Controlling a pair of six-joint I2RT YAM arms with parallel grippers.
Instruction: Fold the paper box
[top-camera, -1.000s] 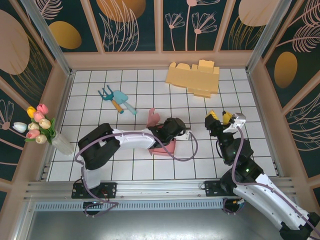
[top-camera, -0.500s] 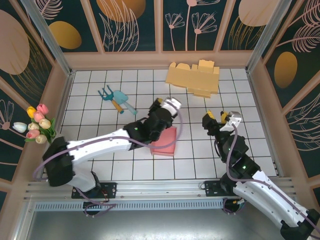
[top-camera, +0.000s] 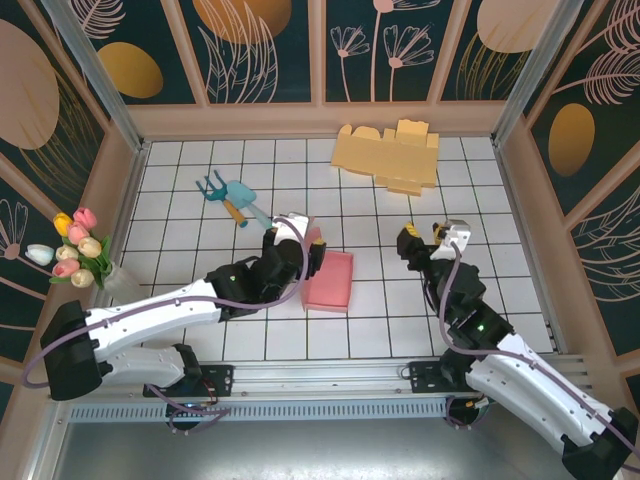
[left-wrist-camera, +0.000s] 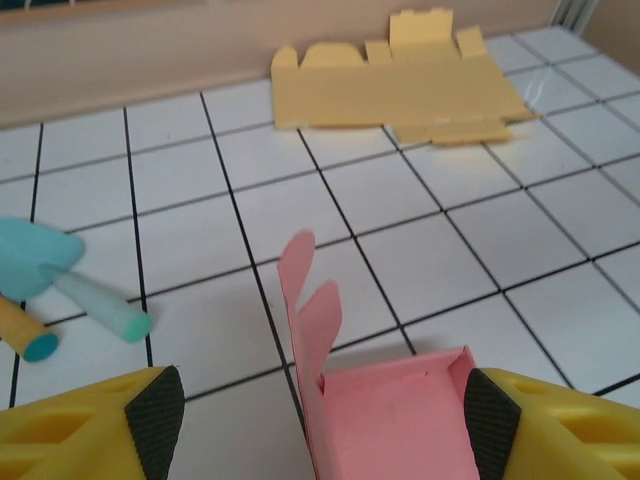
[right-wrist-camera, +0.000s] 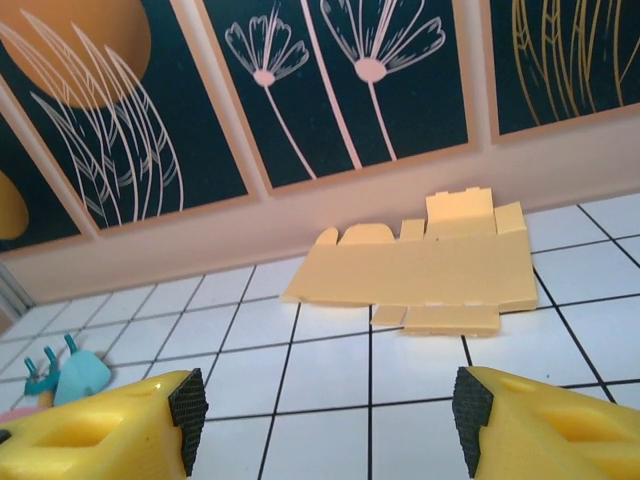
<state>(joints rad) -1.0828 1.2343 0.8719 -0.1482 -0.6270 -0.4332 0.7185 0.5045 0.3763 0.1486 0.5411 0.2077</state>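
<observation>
2 teal tools (top-camera: 240, 196) near pink box (top-camera: 332, 282)

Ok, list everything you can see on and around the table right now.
paper box: one, pink, partly folded, table centre
flat box blank: one, yellow, unfolded, by the back wall
toy garden tools: two, teal and orange, left of centre
tulips in vase: one bunch, pink, yellow and cream, left edge
table: one, white tiles, dark grid lines
left claw: one, yellow fingers, open, above the paper box's left edge
right claw: one, yellow fingers, open, empty, right of centre
</observation>
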